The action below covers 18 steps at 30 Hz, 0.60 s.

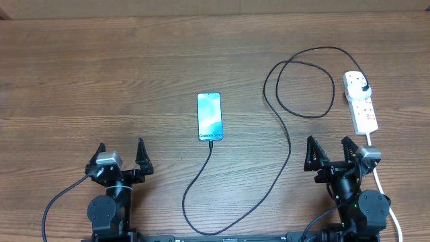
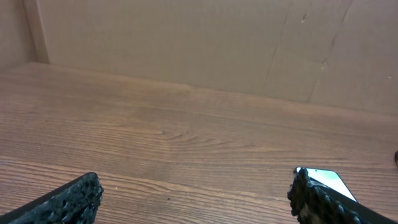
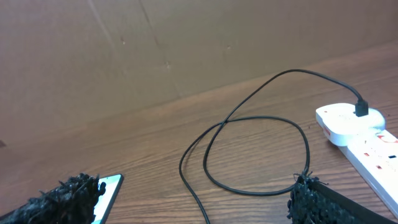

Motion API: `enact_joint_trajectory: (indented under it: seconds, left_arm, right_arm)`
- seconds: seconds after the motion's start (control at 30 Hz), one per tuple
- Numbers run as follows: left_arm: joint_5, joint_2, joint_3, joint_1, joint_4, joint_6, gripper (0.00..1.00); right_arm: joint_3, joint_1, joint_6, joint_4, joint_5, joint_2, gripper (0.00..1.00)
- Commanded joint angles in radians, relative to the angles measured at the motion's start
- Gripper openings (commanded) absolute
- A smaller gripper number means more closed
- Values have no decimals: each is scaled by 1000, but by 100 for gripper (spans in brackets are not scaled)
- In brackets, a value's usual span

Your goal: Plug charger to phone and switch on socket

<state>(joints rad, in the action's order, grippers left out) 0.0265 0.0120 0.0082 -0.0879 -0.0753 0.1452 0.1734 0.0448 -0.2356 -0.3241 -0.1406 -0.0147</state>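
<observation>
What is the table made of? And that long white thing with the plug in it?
The table looks like wood or wood-look laminate: brown, matt, with grain lines across it. The socket looks like smooth white plastic, with a slight shine.

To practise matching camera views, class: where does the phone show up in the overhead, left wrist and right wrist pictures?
Overhead: the phone lies near the middle of the table, screen up.
Left wrist: lower right, only a corner showing behind the left gripper.
Right wrist: bottom left, partly hidden by the right gripper.
Shared landmark: the wood-grain table surface, seen in all three.
</observation>
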Motion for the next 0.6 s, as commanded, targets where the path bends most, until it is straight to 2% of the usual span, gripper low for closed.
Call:
enact_joint_trajectory:
  seconds: [0.0,0.57]
  left_arm:
    - [14,-8,-3,-11,-2,-26,100]
    - [14,-8,-3,-11,-2,-26,100]
  right_arm:
    - [-24,-6,1,4,10,12,100]
    - [-71,-6,2,-14,9,12,100]
